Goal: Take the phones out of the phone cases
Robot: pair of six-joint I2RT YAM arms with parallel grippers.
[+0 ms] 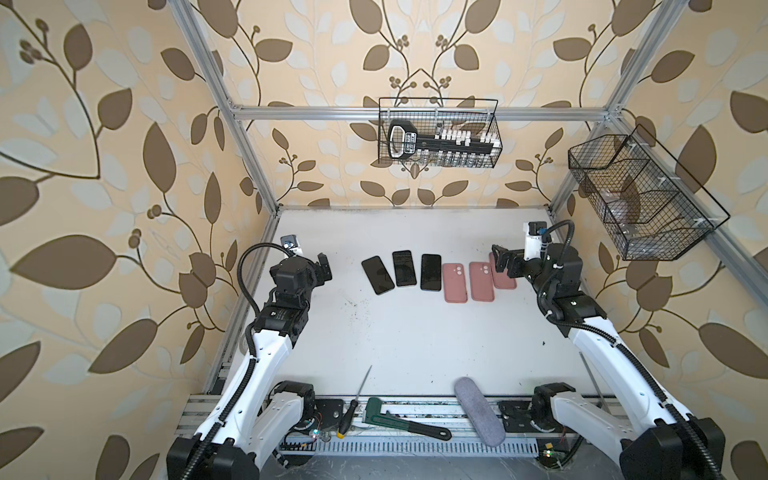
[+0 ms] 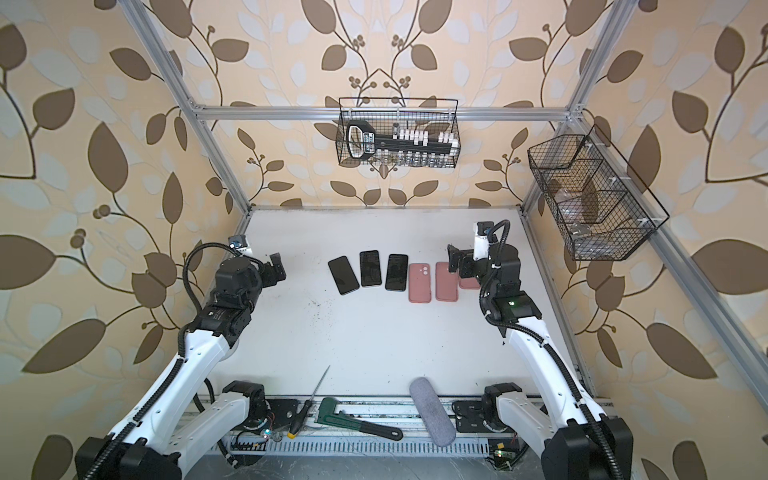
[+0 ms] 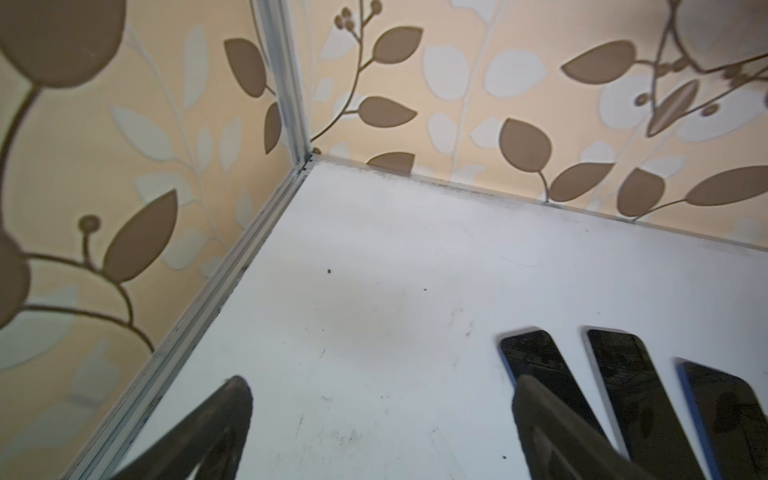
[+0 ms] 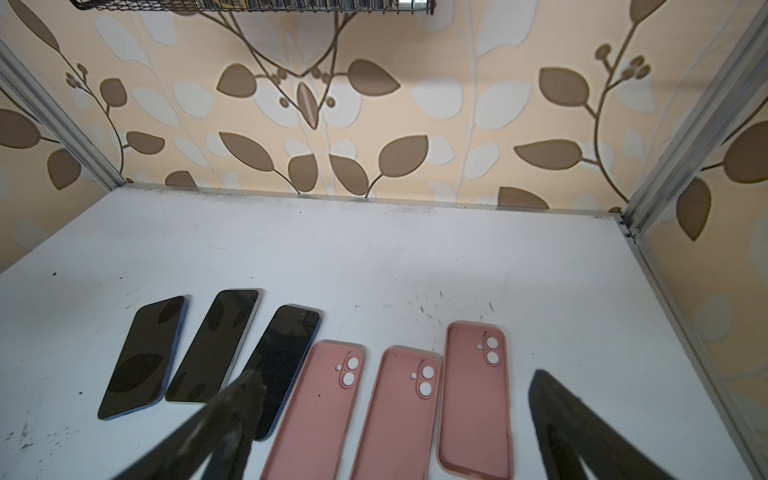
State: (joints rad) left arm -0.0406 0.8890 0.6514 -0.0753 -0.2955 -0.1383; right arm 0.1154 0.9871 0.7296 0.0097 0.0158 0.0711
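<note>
Three black phones lie bare and screen-up in a row mid-table: (image 1: pixel 377 275), (image 1: pixel 404 268), (image 1: pixel 430 272). To their right lie three empty pink phone cases, inner side up: (image 4: pixel 320 411), (image 4: pixel 399 415), (image 4: pixel 476 395). No phone sits in any case. My right gripper (image 4: pixel 395 378) hangs open above the cases with nothing between its fingers. In both top views it partly covers the rightmost case (image 1: pixel 508 284). My left gripper (image 3: pixel 382 386) stands open over bare table to the left of the phones (image 3: pixel 540 361), holding nothing.
A wire basket (image 1: pixel 439 133) with tools hangs on the back wall and another wire basket (image 1: pixel 640 195) on the right wall. At the front edge lie a screwdriver (image 1: pixel 353 409), a green pipe wrench (image 1: pixel 399 422) and a grey pouch (image 1: pixel 478 411).
</note>
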